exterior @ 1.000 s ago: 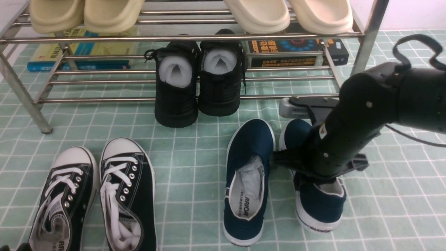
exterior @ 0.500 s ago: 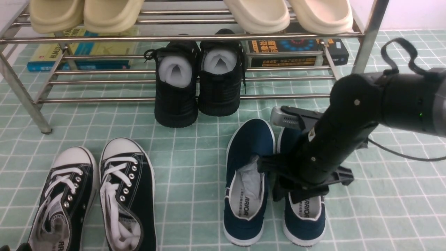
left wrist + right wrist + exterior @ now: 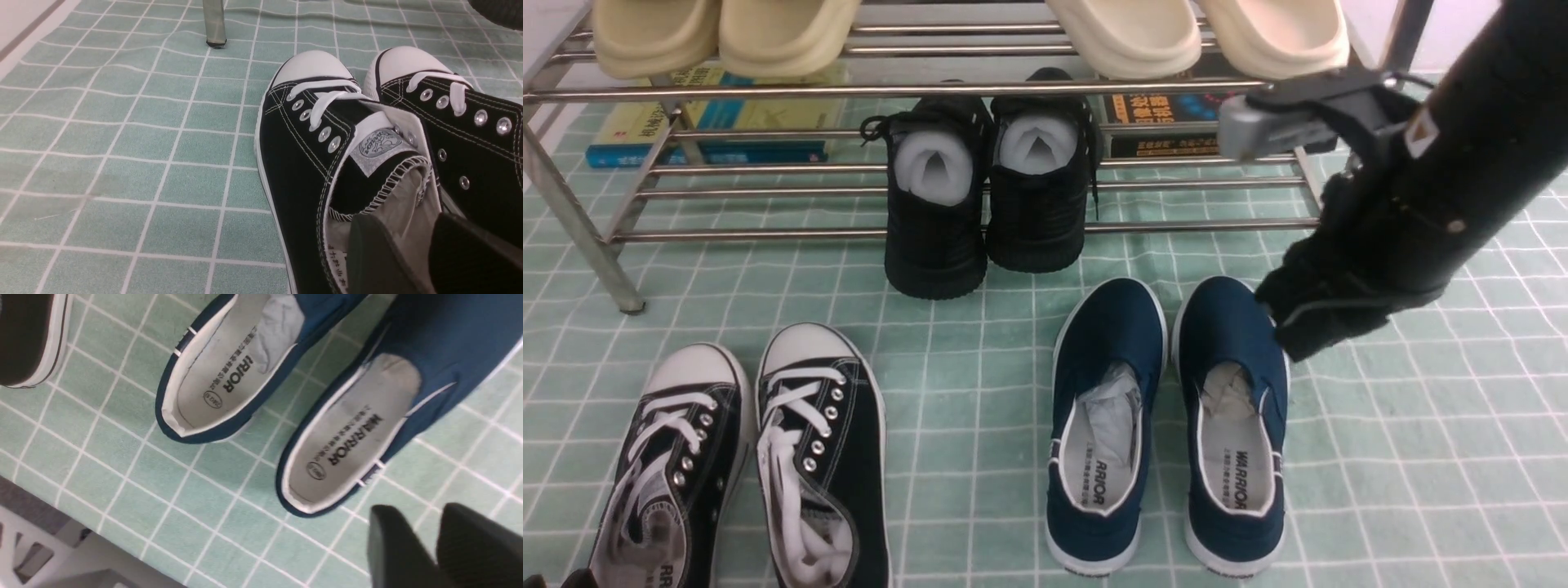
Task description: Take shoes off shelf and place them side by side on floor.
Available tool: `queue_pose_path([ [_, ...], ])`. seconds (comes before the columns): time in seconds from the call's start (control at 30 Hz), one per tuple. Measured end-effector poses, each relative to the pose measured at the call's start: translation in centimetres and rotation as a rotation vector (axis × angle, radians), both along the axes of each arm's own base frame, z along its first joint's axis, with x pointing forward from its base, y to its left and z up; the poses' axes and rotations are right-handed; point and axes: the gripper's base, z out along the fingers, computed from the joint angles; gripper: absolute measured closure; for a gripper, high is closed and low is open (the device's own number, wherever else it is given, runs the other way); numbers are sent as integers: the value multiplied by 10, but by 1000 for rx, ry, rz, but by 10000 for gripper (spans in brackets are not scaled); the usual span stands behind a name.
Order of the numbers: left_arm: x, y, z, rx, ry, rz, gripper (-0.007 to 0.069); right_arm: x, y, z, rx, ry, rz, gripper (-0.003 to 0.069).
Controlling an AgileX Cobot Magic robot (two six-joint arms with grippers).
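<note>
My left gripper (image 3: 404, 224) is low at the far left, right over the heel of one of the two sneakers (image 3: 310, 163). Its fingers are partly open, not gripping. The sneakers sit side by side on the green floor (image 3: 980, 392). Behind them stands the shelf (image 3: 768, 235), with a pair of black shoes (image 3: 935, 237) on its low bars, heels poking out over the floor. Next come the blue shoes (image 3: 1107, 343). Both are off the shelf and flat on the floor, side by side, nearly touching, toes pointing at the shelf. My right gripper (image 3: 416, 514) is up in the air to the right of them, touching neither. It holds nothing. Its fingers are close together, and I cannot tell if they are fully shut
</note>
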Motion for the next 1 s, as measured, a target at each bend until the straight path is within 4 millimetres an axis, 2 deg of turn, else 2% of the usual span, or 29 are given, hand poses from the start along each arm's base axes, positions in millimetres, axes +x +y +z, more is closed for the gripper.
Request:
queue_pose_path([
  [0.03, 0, 0, 0, 0, 0, 0, 385, -1, -1, 2, 0, -6, 1, 514],
  [0.07, 0, 0, 0, 0, 0, 0, 385, -9, -6, 12, 8, -42, 2, 575],
  [0.13, 0, 0, 0, 0, 0, 0, 385, -24, -16, 24, 27, -82, 2, 652],
  [0.2, 0, 0, 0, 0, 0, 0, 385, -46, -28, 36, 48, -122, 3, 672],
  [0.27, 0, 0, 0, 0, 0, 0, 385, -58, -36, 41, 59, -145, 2, 673],
  [0.33, 0, 0, 0, 0, 0, 0, 385, -87, -54, 42, 65, -183, 0, 673],
  [0.43, 0, 0, 0, 1, 0, 0, 385, -114, -71, 32, 81, -223, -6, 673],
  [0.5, 0, 0, 0, 2, 0, 0, 385, -128, -80, 15, 126, -302, -23, 673],
  [0.57, 0, 0, 0, 3, 0, 0, 385, -133, -83, 2, 144, -333, -33, 673],
  [0.6, 0, 0, 0, 3, 0, 0, 385, -138, -88, -13, 198, -424, -52, 673],
  [0.63, 0, 0, 0, 3, 0, 0, 385, -140, -90, -23, 223, -467, -63, 673],
  [0.67, 0, 0, 0, 3, 0, 0, 385, -141, -90, -25, 228, -476, -65, 673],
  [0.73, 0, 0, 0, 4, 0, 0, 385, -142, -94, -52, 299, -602, -96, 673],
  [0.83, 0, 0, 0, 4, 0, 0, 383, -142, -95, -64, 352, -696, -119, 673],
  [1.0, 0, 0, 0, 4, 0, 0, 383, -143, -97, -70, 394, -771, -134, 669],
])
